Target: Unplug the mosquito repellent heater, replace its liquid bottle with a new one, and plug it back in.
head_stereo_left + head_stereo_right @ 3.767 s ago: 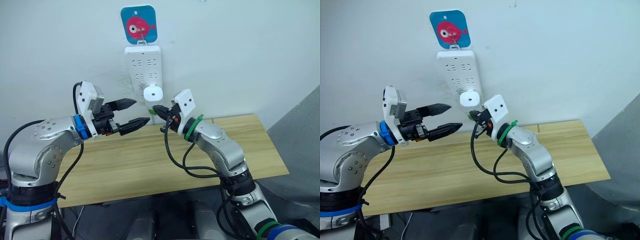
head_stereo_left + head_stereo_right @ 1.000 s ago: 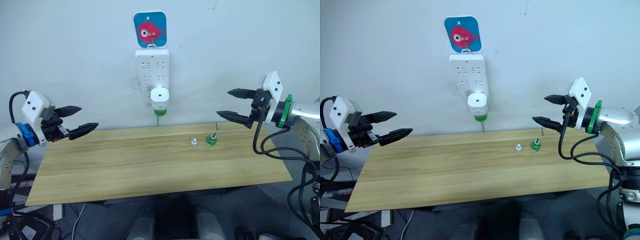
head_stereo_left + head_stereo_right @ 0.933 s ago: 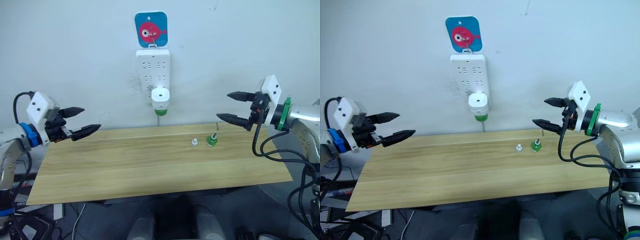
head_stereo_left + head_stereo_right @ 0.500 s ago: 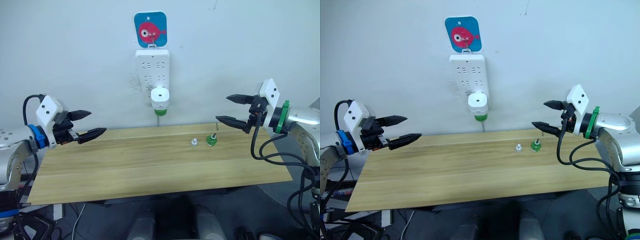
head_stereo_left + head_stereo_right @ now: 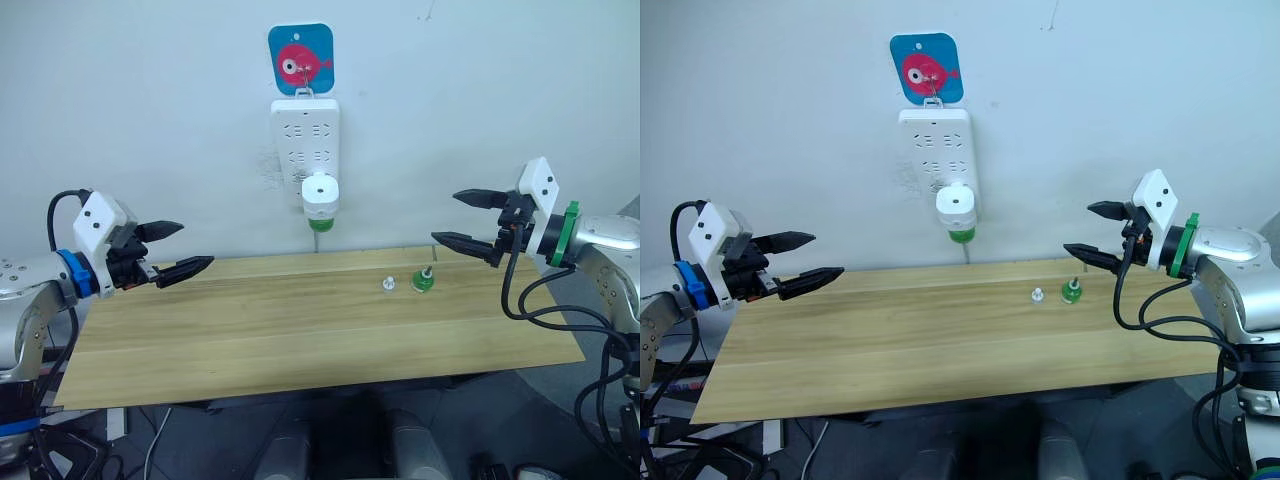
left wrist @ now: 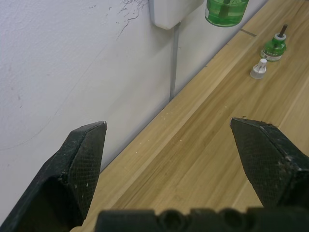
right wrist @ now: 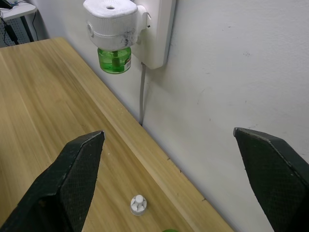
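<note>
Left gripper (image 5: pixel 183 249) crept inward, white heater (image 5: pixel 320 193) plugged in, green bottle (image 5: pixel 320 223) beneath

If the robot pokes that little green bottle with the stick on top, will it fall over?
Probably, yes. The little green bottle stands upright on the wooden table on a small base with a thin wick sticking up, so a nudge could tip it. It looks round, so it might then roll, perhaps toward the small white cap beside it.
</note>
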